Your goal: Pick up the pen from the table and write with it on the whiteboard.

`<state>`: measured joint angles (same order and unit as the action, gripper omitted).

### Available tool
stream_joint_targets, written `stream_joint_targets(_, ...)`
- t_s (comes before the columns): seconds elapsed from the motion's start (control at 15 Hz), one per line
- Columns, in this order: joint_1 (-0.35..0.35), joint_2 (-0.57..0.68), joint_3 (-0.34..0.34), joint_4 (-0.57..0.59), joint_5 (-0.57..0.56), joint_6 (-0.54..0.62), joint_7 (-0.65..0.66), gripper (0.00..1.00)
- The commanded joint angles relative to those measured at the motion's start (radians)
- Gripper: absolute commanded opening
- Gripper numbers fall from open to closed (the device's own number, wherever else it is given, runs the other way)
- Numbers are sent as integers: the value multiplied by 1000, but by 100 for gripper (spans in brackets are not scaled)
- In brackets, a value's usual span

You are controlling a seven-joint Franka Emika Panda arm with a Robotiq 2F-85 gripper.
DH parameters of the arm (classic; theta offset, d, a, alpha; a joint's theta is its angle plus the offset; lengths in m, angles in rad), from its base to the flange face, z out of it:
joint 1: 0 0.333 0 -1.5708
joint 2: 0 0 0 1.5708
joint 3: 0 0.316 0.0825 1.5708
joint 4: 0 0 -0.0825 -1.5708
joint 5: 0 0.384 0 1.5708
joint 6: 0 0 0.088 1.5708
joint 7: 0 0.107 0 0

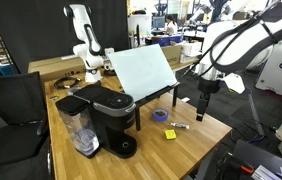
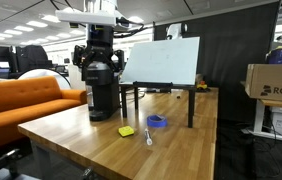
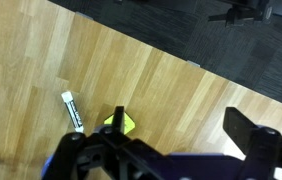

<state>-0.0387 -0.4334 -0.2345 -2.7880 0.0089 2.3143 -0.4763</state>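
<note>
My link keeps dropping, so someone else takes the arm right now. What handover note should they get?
Gripper open, empty, hanging above the table near its edge.
Pen lies flat on the table, beside the blue tape roll and yellow note.
Whiteboard stands tilted behind them; no writing that I can make out.
Done: nothing yet. Left: grasp pen, lift, write on whiteboard.

The pincer (image 1: 202, 114) hangs open, pointing straight down.

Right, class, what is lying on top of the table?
A pen, a blue tape roll and a yellow note lie near a coffee maker and a whiteboard. Whatever sits on the table behind the whiteboard is covered.
</note>
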Motion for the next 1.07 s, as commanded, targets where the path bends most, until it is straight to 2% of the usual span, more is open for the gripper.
stream_joint_targets(0.0, -10, 38, -36, -7, -3, 129, -74, 100)
stream_joint_targets(0.47, -4, 215, -162, -5, 82, 350, -271, 100)
stream_joint_targets(0.73, -12, 322, -167, -5, 181, 439, -402, 100)
stream_joint_targets(0.8, 21, 342, -198, -5, 205, 469, -429, 100)
stream_joint_targets(1.0, 40, 384, -192, -4, 332, 558, -527, 100)
